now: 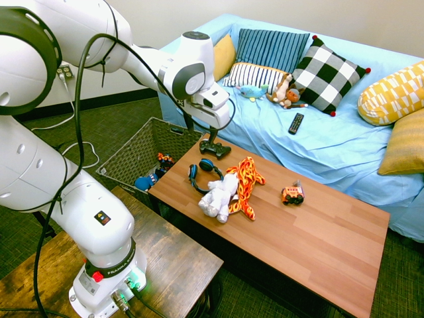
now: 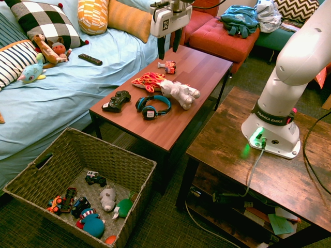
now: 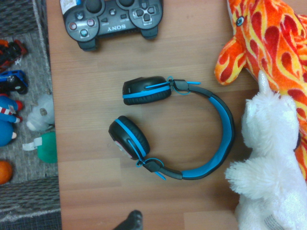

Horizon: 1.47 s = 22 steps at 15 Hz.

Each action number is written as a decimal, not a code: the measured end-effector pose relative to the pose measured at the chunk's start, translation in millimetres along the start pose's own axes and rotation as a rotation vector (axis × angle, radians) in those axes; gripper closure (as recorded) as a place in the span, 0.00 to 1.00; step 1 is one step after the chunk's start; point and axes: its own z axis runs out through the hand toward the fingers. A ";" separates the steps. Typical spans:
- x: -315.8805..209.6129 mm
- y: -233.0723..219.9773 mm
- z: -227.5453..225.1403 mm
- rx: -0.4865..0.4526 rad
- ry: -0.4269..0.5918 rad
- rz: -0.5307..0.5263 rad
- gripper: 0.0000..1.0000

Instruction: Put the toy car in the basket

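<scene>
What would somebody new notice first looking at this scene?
Probably the flame-patterned plush and white plush lying together mid-table, with blue-and-black headphones beside them. The small toy car sits alone further along, while the big wicker basket of toys waits on the floor at the table's end.

1. Wooden table [image 1: 318, 232] carries: controller [image 1: 214, 148], headphones [image 1: 201, 174], white plush [image 1: 219, 197], flame plush [image 1: 246, 183], toy car [image 1: 292, 193].
2. Floor [image 2: 160, 227] carries the basket [image 2: 132, 160].
</scene>
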 end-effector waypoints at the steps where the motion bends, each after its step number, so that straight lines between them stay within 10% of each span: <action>1: 1.0 -1.1 -0.3 0.000 0.002 -0.005 0.00; 13: 213.9 80.3 76.2 0.136 -0.163 0.217 0.00; 22: 362.5 111.1 195.3 -0.009 -0.331 0.586 0.00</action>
